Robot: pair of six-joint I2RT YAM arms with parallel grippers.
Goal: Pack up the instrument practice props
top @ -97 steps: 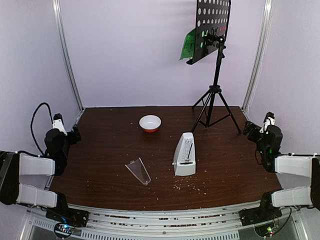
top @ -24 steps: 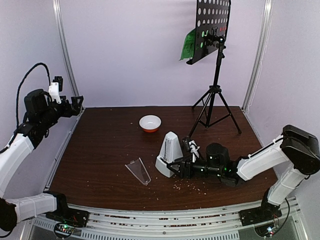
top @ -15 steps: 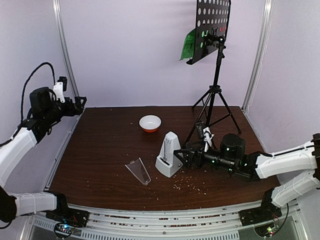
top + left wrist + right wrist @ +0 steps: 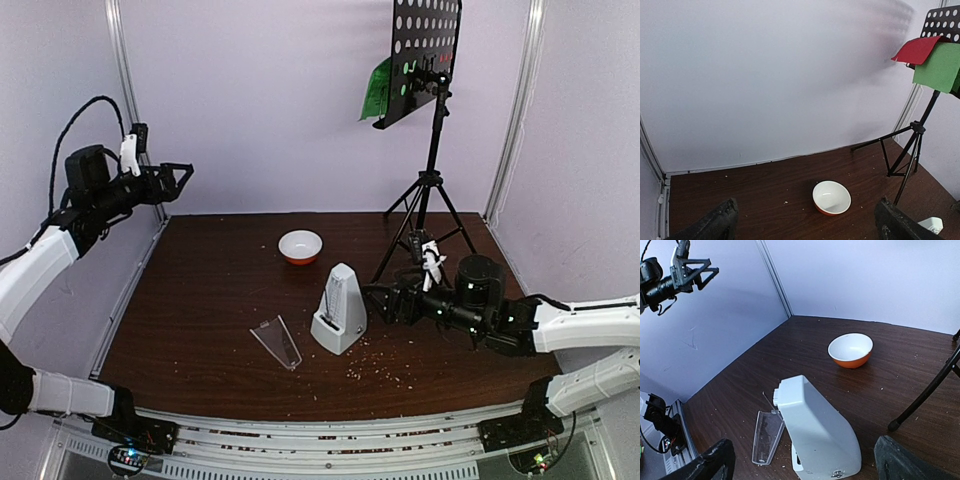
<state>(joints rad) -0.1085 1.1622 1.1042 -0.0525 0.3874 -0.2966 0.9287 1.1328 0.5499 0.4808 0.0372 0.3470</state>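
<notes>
The white pyramid metronome (image 4: 340, 312) stands mid-table, its back towards my right wrist camera (image 4: 817, 432). Its clear wedge cover (image 4: 277, 342) lies flat to its left, also seen in the right wrist view (image 4: 767, 436). The black tripod music stand (image 4: 430, 170) stands at the back right with a green page (image 4: 376, 90) on its perforated desk (image 4: 427, 45). The left wrist view shows a red page (image 4: 920, 49) and a green page (image 4: 940, 67) there. My right gripper (image 4: 385, 300) is open, just right of the metronome. My left gripper (image 4: 180, 178) is open and empty, high at the far left.
A white-and-orange bowl (image 4: 300, 246) sits behind the metronome, also in the left wrist view (image 4: 831, 197) and right wrist view (image 4: 850, 349). A tripod leg (image 4: 925, 392) slants close to my right gripper. Crumbs dot the table (image 4: 200, 300).
Both arms left their rest poses. The metronome now stands turned and a little further left. My right gripper drew back right of it; my left gripper rose and swung right.
</notes>
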